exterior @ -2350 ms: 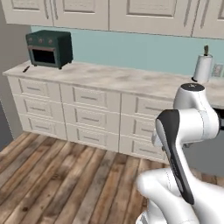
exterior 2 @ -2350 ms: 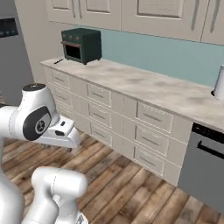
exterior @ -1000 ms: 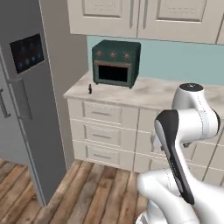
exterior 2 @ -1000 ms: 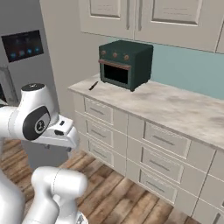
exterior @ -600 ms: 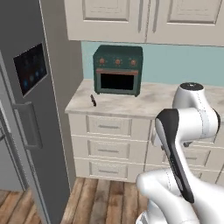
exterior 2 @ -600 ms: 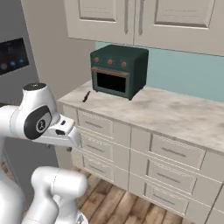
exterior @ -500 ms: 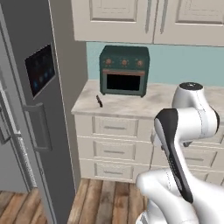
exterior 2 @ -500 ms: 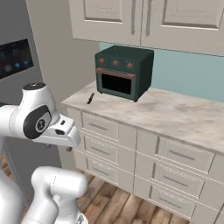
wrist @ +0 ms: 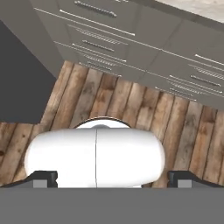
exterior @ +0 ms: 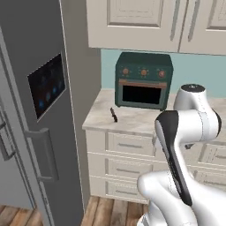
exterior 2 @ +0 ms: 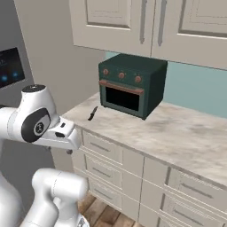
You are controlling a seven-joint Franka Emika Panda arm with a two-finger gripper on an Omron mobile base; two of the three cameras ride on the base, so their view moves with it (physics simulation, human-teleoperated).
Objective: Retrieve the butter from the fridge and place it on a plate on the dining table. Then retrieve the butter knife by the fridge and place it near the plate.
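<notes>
Fridge (exterior: 39,132): tall grey unit at the left, one door open, bar handle and dark screen facing us. We take the butter to be inside; it is hidden behind the doors.

Knife (exterior: 114,114): small dark piece lying flat on the counter (exterior: 132,121), near its fridge-side end and in front of the green oven (exterior: 143,80), apart from it. We judge it light, stiff and thin, lying low on stone, so awkward to get under; best pinched across the handle, jaws square to its length. Which end is the handle we cannot tell.

Butter, by our estimate: light, soft, greasy; it would dent or slip under a hard squeeze. We would take it across the short sides, gently.

Gripper (wrist: 112,177): fingers spread wide at the two lower corners of the hand view, holding nothing, pointed down at the wood floor (wrist: 109,100) before the drawers (wrist: 131,48).

Arm (exterior 2: 40,124): folded close to the base, well short of the fridge handle.
</notes>
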